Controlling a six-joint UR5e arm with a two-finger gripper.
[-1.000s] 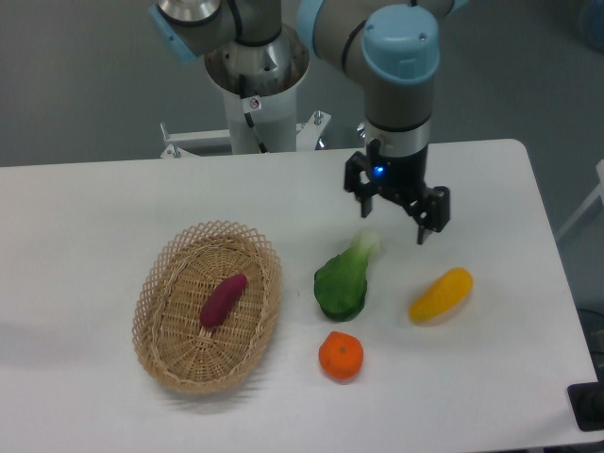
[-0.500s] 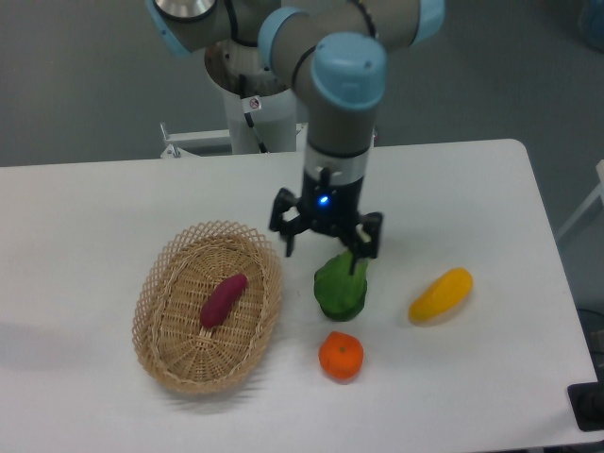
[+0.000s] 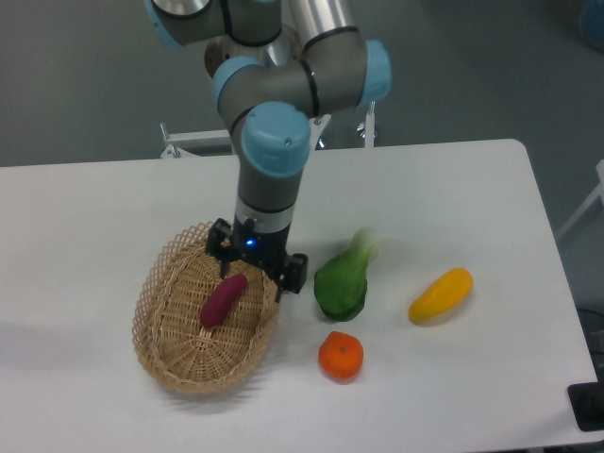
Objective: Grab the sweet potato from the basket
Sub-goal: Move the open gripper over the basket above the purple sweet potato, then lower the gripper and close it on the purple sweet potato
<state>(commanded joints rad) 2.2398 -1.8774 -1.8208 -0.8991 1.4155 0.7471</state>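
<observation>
The sweet potato point(image 3: 223, 299) is lying tilted on the woven floor of the basket point(image 3: 160, 354), its upper end pointing toward the far right rim. The gripper point(image 3: 253, 282) is being held well above the sweet potato, its two fingers point(image 3: 284, 280) spread apart with nothing between them; no contact with the sweet potato is seen. A blue light is showing on the wrist above the fingers. The basket is resting on the white table point(image 3: 94, 208). Just beside the basket's right rim a green leafy vegetable point(image 3: 343, 281) is lying, with an orange point(image 3: 341, 356) in front of it. A yellow fruit point(image 3: 440, 293) is lying farther right, well apart from the basket.
</observation>
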